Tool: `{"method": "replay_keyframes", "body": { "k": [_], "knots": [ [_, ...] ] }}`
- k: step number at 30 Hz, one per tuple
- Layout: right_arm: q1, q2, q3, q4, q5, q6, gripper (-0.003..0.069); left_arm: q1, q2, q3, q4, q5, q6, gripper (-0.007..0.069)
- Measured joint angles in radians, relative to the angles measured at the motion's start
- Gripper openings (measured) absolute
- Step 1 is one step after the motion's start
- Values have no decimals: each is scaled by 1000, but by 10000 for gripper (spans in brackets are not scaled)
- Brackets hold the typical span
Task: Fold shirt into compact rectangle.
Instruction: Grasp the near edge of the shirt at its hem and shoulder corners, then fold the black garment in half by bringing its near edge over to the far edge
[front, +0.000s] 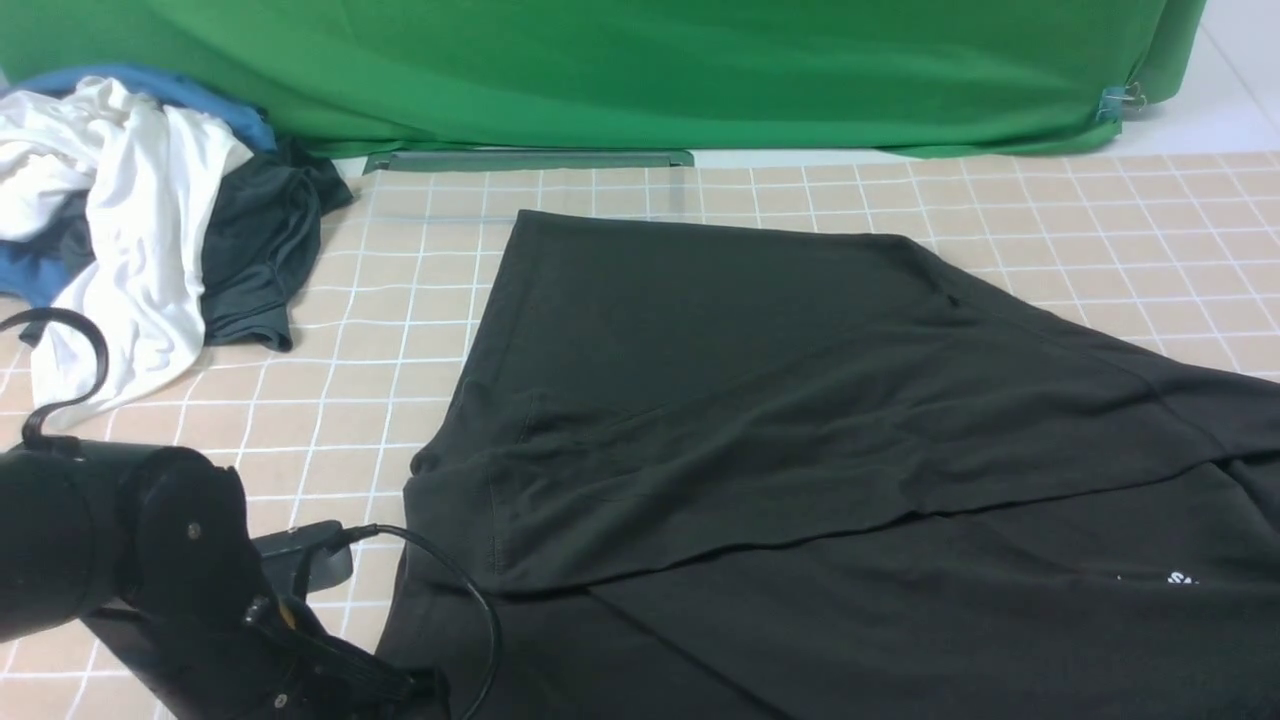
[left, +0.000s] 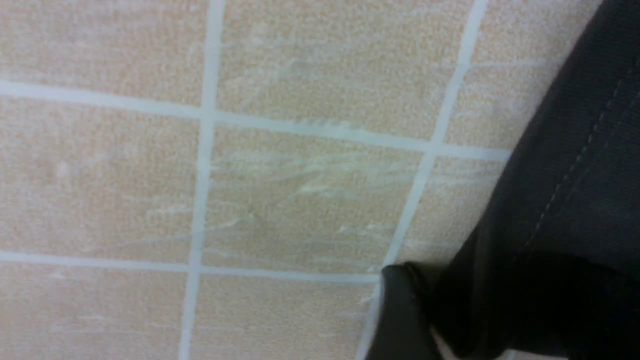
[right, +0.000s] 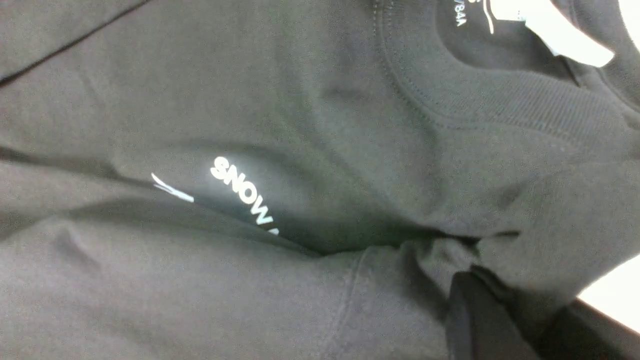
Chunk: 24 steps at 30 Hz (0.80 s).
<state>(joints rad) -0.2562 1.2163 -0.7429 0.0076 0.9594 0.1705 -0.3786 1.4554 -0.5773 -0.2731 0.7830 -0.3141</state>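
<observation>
L jaws (left: 467, 295) parted at blk tee's (front: 700, 470) stitched edge; R jaws (right: 505, 295) pinch its soft, bunched fabric.

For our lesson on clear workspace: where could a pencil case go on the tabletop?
Bare tabletop runs between the green cloth and shirt, and between piled clothes and shirt. Near the left arm it's crowded.
</observation>
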Motion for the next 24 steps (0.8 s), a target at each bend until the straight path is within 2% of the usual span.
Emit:
{"method": "replay_keyframes", "body": {
  "k": [2, 6, 8, 15, 22, 24],
  "knots": [
    [0, 0, 0, 0, 0, -1, 113, 1, 3, 0, -14, -7, 7, 314],
    [0, 0, 0, -1, -1, -2, 113, 1, 7, 0, -53, -27, 41, 108],
    [0, 0, 0, -1, -1, -2, 113, 1, 7, 0, -62, -28, 57, 48],
    [0, 0, 0, -1, -1, -1, 116, 0, -25, -33, -70, -7, 64, 30],
    [0, 0, 0, -8, -26, -6, 122, 3, -105, -158, -41, 60, 55, 30],
    [0, 0, 0, -8, -37, -10, 104, 21, -105, -189, -35, 60, 52, 30]
  ]
}}
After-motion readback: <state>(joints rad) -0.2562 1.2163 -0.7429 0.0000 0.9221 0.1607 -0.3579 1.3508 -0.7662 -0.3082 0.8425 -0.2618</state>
